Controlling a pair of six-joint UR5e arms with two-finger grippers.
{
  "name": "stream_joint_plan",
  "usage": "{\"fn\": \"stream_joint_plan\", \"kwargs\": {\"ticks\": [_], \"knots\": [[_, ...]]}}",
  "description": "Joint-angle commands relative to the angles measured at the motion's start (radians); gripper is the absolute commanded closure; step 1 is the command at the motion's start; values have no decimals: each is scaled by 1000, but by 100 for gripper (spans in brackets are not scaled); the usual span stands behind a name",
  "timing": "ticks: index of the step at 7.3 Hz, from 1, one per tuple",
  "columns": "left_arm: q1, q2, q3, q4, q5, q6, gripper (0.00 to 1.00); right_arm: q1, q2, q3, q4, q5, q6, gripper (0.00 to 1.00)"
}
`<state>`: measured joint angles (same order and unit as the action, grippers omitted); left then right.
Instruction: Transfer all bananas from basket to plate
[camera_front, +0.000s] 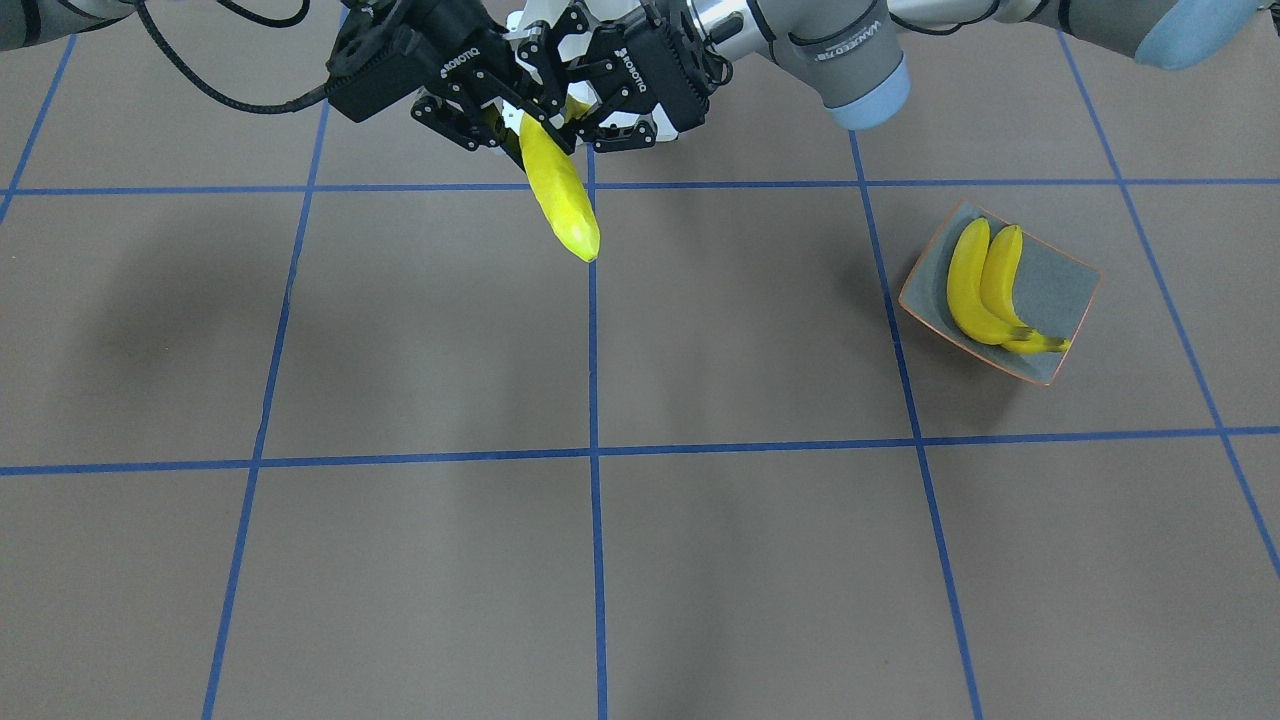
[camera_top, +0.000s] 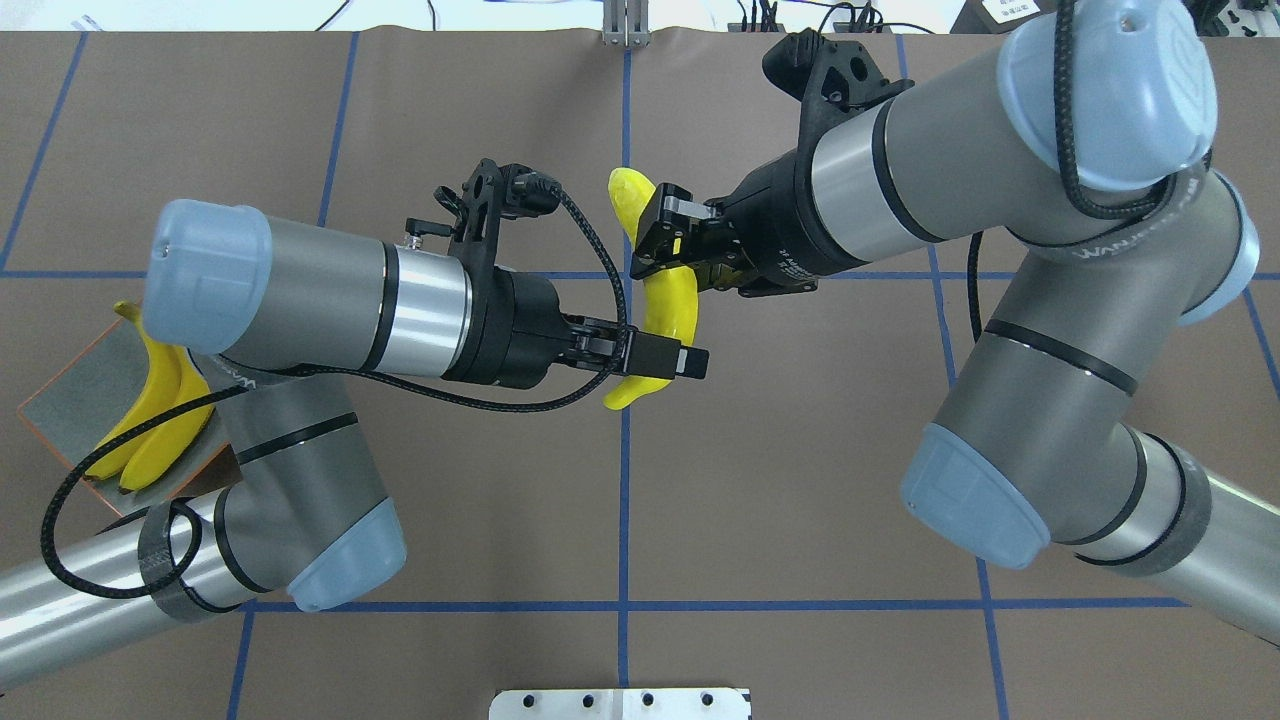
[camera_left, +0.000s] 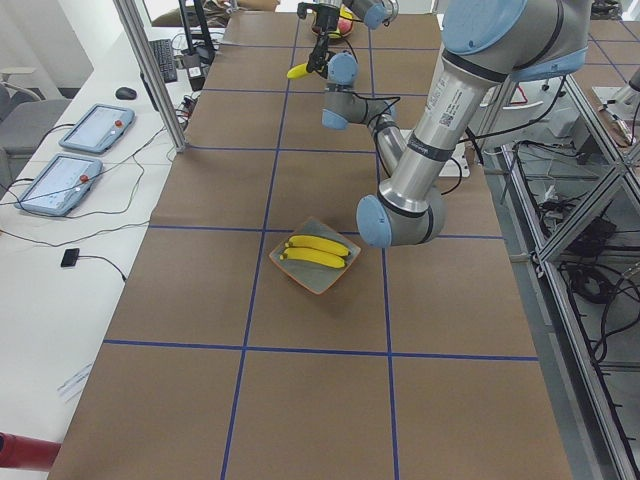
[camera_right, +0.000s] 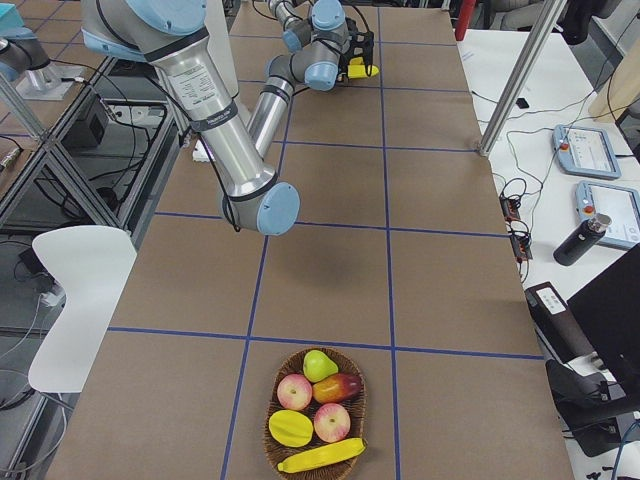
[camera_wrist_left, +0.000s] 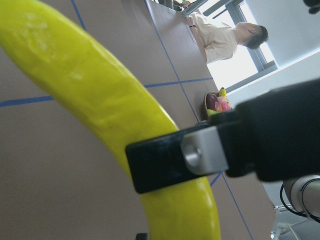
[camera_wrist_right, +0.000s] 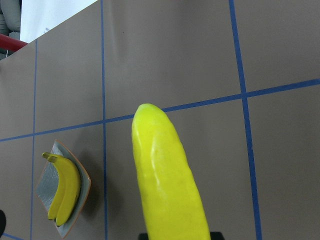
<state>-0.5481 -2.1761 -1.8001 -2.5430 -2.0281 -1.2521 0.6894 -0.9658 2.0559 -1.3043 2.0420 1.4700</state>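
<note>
While left jaws and right jaws both clench banana (camera_top: 668, 300), long axis runs away from robot.

The brown table (camera_front: 760, 560) is crossed by blue tape lines (camera_front: 592, 400). At the left edge of the exterior left view, two grey pendants (camera_left: 97, 128) lie on a white side table (camera_left: 40, 320). The exterior right view shows a white chair (camera_right: 82, 300) at left and a dark bottle (camera_right: 574, 238) at right.

Left tool (camera_top: 662, 364), right tool (camera_top: 668, 245): both clamped
</note>
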Motion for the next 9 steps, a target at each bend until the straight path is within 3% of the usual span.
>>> {"fn": "stream_joint_plan", "kwargs": {"ticks": [1, 3, 5, 7, 9], "knots": [[-1, 12, -4, -3, 0, 0, 100, 10, -2, 10, -1, -20, -10, 0], [-4, 51, -22, -3, 0, 0, 100, 62, -20, 7, -3, -20, -11, 0], [-12, 215, -117, 3, -4, -1, 100, 135, -89, -14, -18, -14, -37, 0], [-45, 410, -183, 7, -4, 0, 100, 208, -178, -77, -18, -6, -211, 0], [-113, 560, -183, 9, -8, 23, 100, 281, -287, -94, -20, 7, -408, 0]]}}
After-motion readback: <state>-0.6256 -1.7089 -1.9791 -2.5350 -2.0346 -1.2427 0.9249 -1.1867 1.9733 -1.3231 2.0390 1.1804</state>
